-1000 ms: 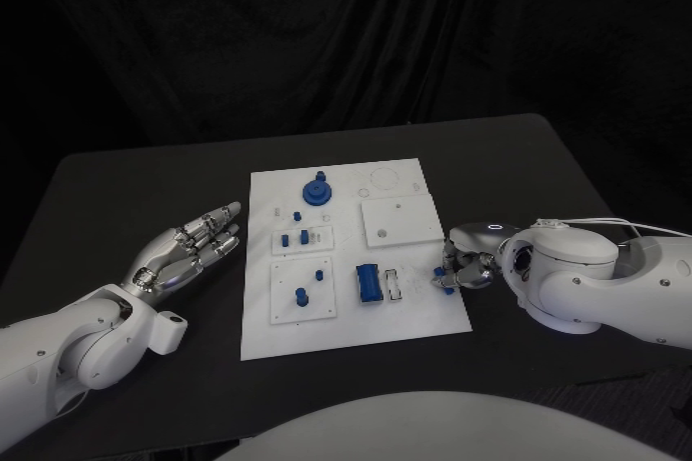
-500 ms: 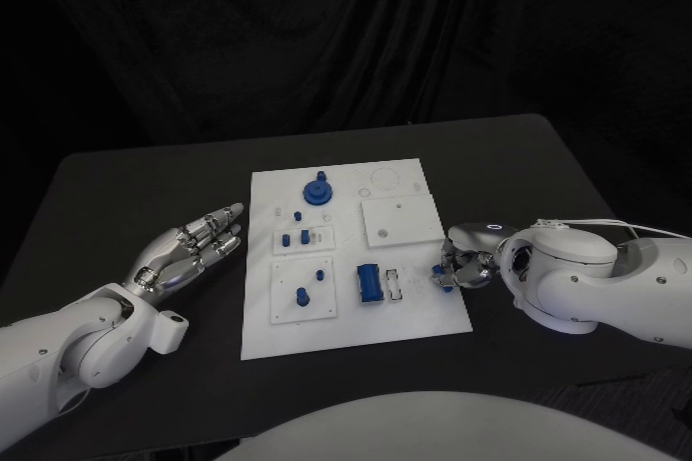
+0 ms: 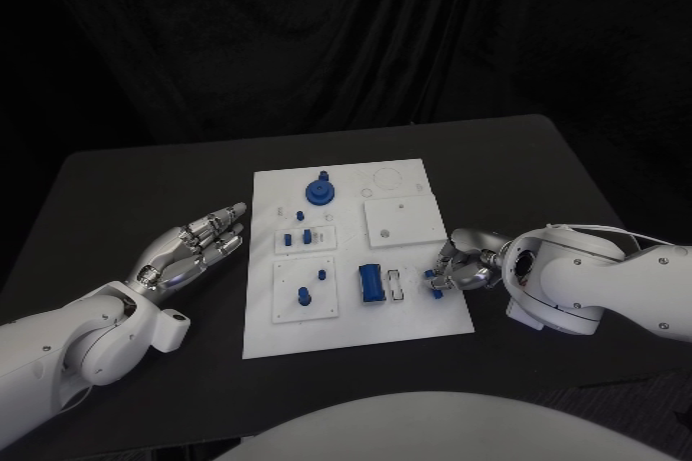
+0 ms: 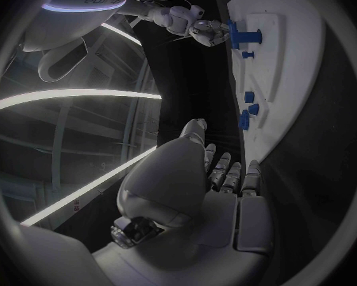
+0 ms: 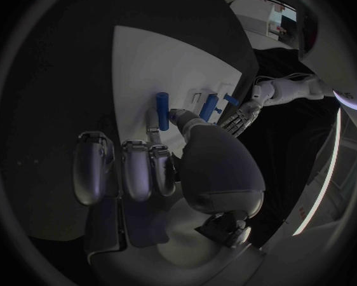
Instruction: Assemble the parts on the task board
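The white task board (image 3: 411,311) lies mid-table with several blue parts on it. My right hand (image 3: 464,264) is at the board's right edge and pinches a small blue peg (image 3: 434,281) between thumb and a finger, just right of a blue block (image 3: 371,281). In the right wrist view the peg (image 5: 162,110) stands at the fingertips (image 5: 178,115) over the board (image 5: 147,63). My left hand (image 3: 195,246) is held open above the table left of the board, fingers apart and holding nothing. The left wrist view shows that hand (image 4: 226,178) beside the board (image 4: 298,76).
A round blue part with a knob (image 3: 319,191) sits at the board's far end. Two small inset plates (image 3: 303,238) (image 3: 304,291) carry blue pegs. A plain white square plate (image 3: 398,221) lies at the far right. Black table (image 3: 144,181) surrounds the board.
My right arm has turned a little, and the hand has carried the blue peg slightly toward the blue block. The left hand has not moved.
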Available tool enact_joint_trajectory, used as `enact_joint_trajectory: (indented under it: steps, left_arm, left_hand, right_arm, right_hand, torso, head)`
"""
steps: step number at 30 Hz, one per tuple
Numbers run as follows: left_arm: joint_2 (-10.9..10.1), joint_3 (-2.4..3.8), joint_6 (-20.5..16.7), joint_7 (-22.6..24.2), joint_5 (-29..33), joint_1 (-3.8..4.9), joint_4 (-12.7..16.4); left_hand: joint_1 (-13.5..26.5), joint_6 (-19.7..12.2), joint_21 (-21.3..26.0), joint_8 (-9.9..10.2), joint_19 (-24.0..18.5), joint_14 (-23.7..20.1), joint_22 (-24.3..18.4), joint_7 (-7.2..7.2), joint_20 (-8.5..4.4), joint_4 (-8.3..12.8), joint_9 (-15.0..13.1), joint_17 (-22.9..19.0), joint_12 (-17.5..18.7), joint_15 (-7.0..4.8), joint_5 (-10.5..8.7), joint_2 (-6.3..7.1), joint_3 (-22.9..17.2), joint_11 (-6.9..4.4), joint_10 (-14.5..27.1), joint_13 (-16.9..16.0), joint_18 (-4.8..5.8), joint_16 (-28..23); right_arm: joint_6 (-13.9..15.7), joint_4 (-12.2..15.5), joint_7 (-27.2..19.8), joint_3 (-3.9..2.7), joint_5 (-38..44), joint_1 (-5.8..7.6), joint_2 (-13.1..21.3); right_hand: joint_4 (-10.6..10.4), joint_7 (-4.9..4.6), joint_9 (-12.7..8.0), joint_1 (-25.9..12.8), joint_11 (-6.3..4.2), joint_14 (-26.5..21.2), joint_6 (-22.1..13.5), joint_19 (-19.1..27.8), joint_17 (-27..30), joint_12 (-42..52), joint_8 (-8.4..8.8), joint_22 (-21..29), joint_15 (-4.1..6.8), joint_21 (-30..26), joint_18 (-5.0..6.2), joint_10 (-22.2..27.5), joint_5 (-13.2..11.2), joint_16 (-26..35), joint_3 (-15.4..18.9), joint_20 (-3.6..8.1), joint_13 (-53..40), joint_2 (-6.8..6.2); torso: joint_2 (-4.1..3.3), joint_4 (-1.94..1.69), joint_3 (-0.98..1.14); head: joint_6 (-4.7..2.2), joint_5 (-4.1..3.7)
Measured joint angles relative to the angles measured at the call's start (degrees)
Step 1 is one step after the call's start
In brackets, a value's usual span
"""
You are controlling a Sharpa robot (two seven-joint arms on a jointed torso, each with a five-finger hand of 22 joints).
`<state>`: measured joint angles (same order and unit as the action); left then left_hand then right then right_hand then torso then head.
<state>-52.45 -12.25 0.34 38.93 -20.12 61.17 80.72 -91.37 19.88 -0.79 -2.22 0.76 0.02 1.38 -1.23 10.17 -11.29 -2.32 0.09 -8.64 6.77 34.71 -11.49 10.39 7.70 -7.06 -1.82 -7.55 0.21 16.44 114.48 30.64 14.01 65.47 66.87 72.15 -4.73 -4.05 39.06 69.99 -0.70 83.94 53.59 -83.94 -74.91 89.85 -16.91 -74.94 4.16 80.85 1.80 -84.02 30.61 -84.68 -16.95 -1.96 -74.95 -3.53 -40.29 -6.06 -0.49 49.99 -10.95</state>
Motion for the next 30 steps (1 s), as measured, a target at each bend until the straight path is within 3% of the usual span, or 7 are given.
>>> enact_joint_trajectory:
  steps: [8,14,30]
  left_arm:
    - [0.06,0.00,0.22,0.00,0.00,0.00,-0.04]
    - [0.08,0.00,0.36,0.00,0.00,0.00,-0.02]
    - [0.20,0.00,0.68,0.00,-0.02,0.00,-0.08]
  left_hand:
    - [0.00,0.00,0.00,0.00,0.00,0.00,0.00,0.00,0.00,0.00,0.00,-0.03,0.00,0.00,0.00,0.00,0.00,0.19,-0.20,0.00,0.00,0.00]
    - [0.00,0.00,0.00,0.00,0.00,0.00,0.00,0.00,0.00,0.00,0.00,-0.03,0.00,0.00,0.00,0.00,0.00,0.20,-0.20,0.00,0.00,0.00]
    - [0.00,0.00,0.00,0.00,0.00,0.00,-0.01,0.00,-0.01,0.00,0.01,-0.01,0.00,0.00,0.00,0.00,0.01,0.20,-0.20,-0.04,0.00,0.00]
  right_arm:
    - [1.37,-0.01,-3.13,0.22,-11.68,0.06,-1.24]
    - [1.91,-0.92,-5.04,0.21,-17.69,0.15,-2.84]
    - [1.86,-3.44,-6.66,0.20,-21.33,0.19,-5.86]
  right_hand:
    - [1.44,-0.09,-0.44,-2.84,0.01,0.00,-0.31,0.00,0.00,0.00,-0.15,0.00,0.00,0.64,-0.01,0.00,1.20,-0.54,-3.00,0.00,0.01,-0.16]
    - [1.49,-0.09,-0.33,-3.77,0.01,0.00,-0.32,0.00,0.00,0.00,-0.18,0.01,0.00,0.64,0.00,0.00,1.33,-0.54,-3.37,0.00,0.01,-0.17]
    - [1.57,-0.12,-0.25,-4.20,0.20,0.00,-0.31,0.00,0.00,0.00,-0.25,0.01,0.00,0.84,-0.01,0.20,1.28,-0.54,-3.77,0.00,0.02,0.14]
  torso:
    - [-0.01,-0.01,0.02]
    - [-0.01,-0.02,0.01]
    - [-0.04,-0.15,-0.13]
  head:
    - [0.00,0.47]
    - [0.00,0.81]
    - [0.00,1.10]
